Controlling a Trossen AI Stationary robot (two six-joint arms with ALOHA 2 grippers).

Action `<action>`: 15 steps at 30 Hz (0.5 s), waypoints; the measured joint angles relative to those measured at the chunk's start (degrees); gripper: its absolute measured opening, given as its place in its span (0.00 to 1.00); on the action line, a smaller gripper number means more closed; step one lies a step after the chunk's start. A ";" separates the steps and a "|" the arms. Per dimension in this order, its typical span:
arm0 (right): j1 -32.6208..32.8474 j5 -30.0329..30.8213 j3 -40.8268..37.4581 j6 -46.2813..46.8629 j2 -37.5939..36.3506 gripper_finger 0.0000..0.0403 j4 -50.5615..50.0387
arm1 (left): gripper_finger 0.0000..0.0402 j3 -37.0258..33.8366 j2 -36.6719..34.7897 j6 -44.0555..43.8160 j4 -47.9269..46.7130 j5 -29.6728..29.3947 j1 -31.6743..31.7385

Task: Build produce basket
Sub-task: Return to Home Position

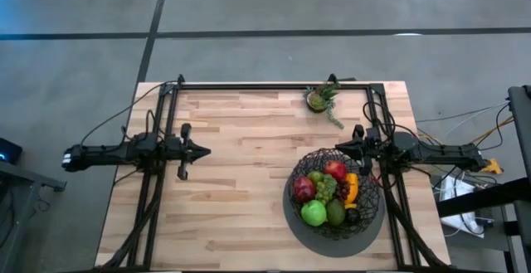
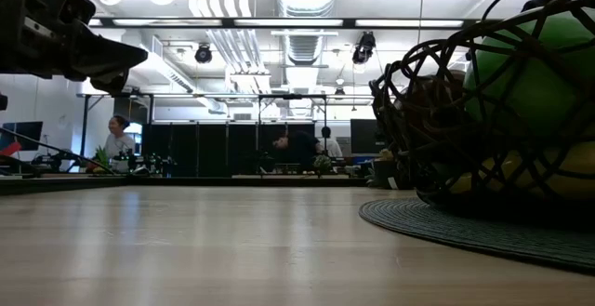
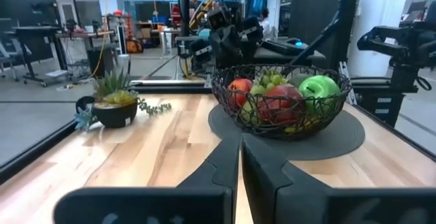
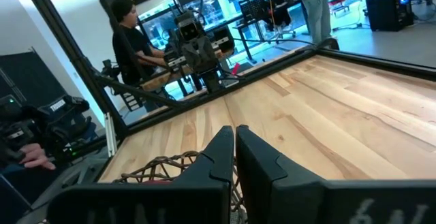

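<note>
Basket filled at the right of the worktop (image 1: 241, 198), both arms held off the fruit.

At the left, the left gripper (image 1: 203, 150) is held over bare wood, well apart from everything, its jaws pressed together on nothing. A plant (image 1: 319, 99) is seen at the back edge. The right gripper (image 1: 340, 148) is held just behind the basket (image 1: 372, 215), jaws likewise closed and empty. The basket is set on a grey disc (image 1: 290, 221) near the front right corner, with the produce (image 1: 323, 192) piled inside it.
</note>
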 joint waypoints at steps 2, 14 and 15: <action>0.00 0.00 0.00 0.00 0.00 0.02 0.02 | 0.00 -0.04 -0.01 -0.06 0.15 0.00 0.00; 0.01 -0.02 0.02 0.00 0.00 0.02 0.11 | 0.00 -0.11 1.64 -0.06 0.89 -0.20 0.00; 0.01 -0.02 0.02 -0.01 0.00 0.02 0.11 | 0.00 -0.11 2.04 -0.05 1.00 -0.19 0.00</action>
